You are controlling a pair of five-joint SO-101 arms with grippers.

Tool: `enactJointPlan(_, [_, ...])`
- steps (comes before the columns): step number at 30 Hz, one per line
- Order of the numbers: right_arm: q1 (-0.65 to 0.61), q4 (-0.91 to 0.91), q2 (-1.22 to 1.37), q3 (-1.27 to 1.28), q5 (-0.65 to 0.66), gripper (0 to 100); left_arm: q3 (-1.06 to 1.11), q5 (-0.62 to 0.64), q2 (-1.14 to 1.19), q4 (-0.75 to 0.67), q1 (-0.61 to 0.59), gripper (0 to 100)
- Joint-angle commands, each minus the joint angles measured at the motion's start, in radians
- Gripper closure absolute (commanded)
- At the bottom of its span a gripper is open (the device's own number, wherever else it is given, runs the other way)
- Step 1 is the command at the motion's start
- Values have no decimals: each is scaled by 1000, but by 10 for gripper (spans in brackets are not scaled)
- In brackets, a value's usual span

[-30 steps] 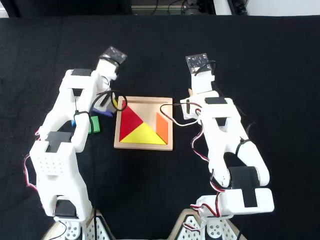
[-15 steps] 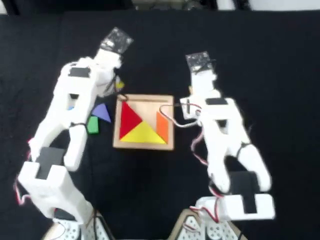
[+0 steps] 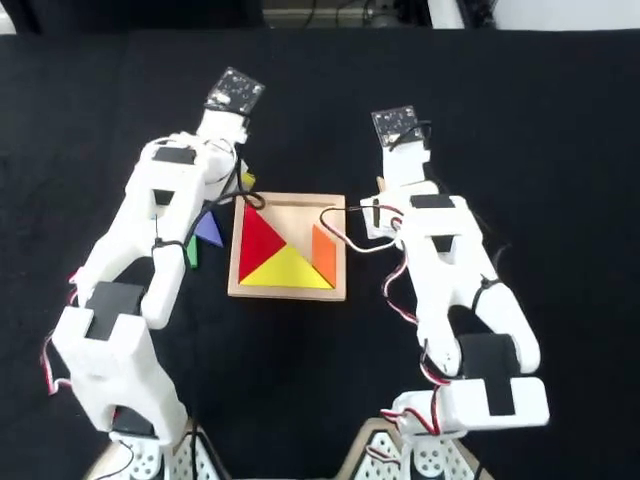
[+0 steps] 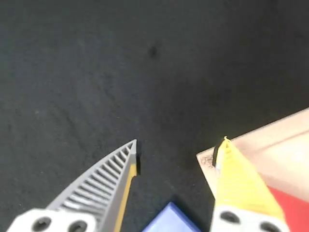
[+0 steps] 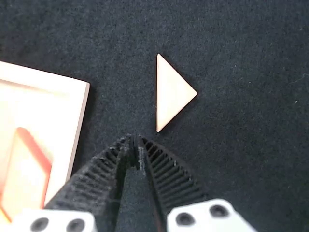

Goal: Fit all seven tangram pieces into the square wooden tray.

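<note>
Left gripper [image 4: 179, 142], jaws spread & empty, hovers off the tray's [image 3: 288, 293] far-left corner w/ blue triangle [image 4: 169, 218] beside tray's left edge; right gripper [image 5: 131, 141], jaws pressed together, off tray's right side, pale triangle [image 5: 171, 92] just ahead, long edge approx. parallel to that side.

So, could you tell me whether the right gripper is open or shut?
Shut. In the right wrist view the right gripper has its fingertips touching, nothing between them, near the pale triangle.
</note>
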Motion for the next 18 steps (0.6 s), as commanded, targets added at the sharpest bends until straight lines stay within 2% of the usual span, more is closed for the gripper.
enactJointPlan(1, [11,-12,-5,-35,6,987,19,11,-2,-29,18,731])
enactJointPlan(8, [11,-12,-5,-35,6,987,25,14,112,-149,15,733])
enactJointPlan(18, [11,-12,-5,-35,6,987,64,6,100,-117,-4,733])
